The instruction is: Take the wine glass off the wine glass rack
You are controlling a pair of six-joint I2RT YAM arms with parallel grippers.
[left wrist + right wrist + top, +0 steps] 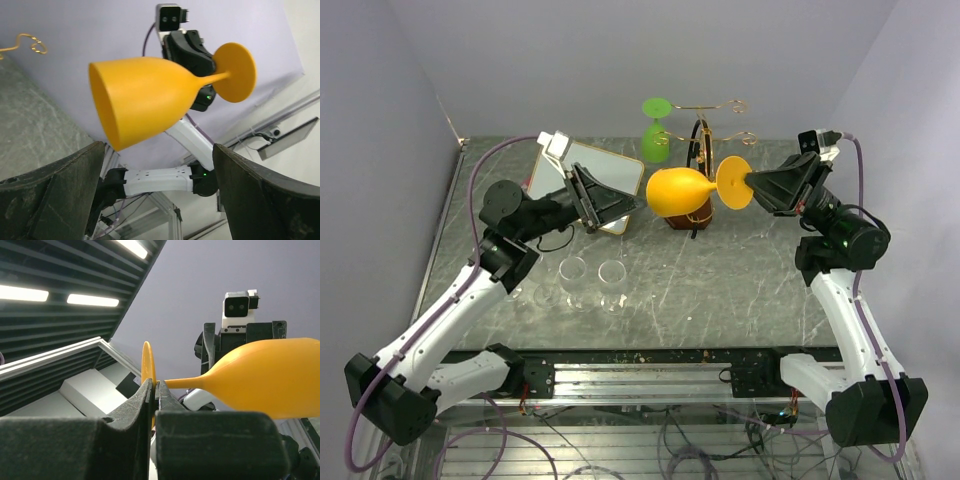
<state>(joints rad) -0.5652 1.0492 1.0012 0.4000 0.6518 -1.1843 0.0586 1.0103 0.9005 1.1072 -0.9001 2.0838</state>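
Observation:
My right gripper (752, 190) is shut on the foot disc of an orange wine glass (682, 190) and holds it sideways in the air, bowl to the left. In the right wrist view the fingers (156, 382) pinch the disc's edge, with the stem and bowl (265, 380) to the right. My left gripper (635, 205) is open and empty, facing the bowl's mouth. In the left wrist view the glass (145, 95) floats just above and between its fingers (157, 150). The gold wire rack (712, 125) stands behind the glass on its dark wooden base (688, 218).
A green wine glass (655, 140) hangs upside down on the rack's left arm. Two clear glasses (572, 275) (612, 274) stand on the grey marble table (720, 290) in front. A white board (582, 178) lies under my left arm. Walls close in behind and at the sides.

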